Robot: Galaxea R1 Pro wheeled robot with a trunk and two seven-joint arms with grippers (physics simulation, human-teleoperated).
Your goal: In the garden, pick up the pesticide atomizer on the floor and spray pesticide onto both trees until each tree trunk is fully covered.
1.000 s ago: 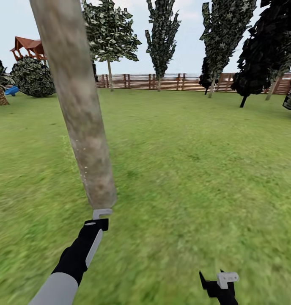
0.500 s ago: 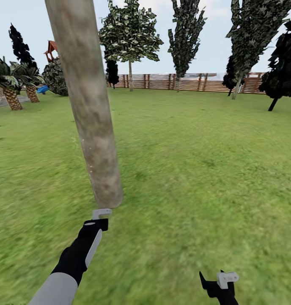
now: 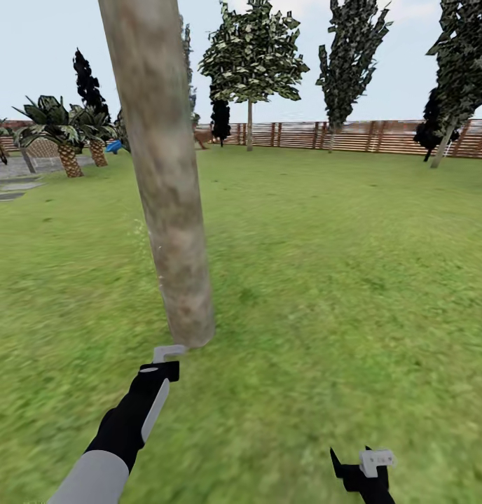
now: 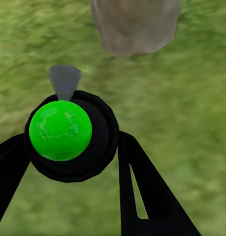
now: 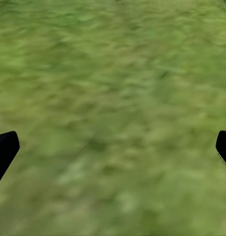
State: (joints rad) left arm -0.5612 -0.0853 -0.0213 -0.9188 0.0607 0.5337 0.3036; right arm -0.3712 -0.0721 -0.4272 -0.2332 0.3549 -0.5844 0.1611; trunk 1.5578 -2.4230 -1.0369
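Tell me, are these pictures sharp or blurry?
Head view: the near tree trunk and fence look fairly crisp, the grass smeared. Left wrist view: the green ball is sharp, the trunk base soft. Right wrist view: grass blurred throughout.

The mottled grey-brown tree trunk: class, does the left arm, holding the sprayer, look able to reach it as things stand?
Probably yes: the left gripper sits just before the grey-brown tree trunk, with bare green grass between and nothing blocking.

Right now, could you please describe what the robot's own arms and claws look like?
The left arm has a grey upper segment, a black forearm with a pale stripe, and a light grey bracket at its tip. The left claw has black fingers. The right claw is black with a pale bracket.
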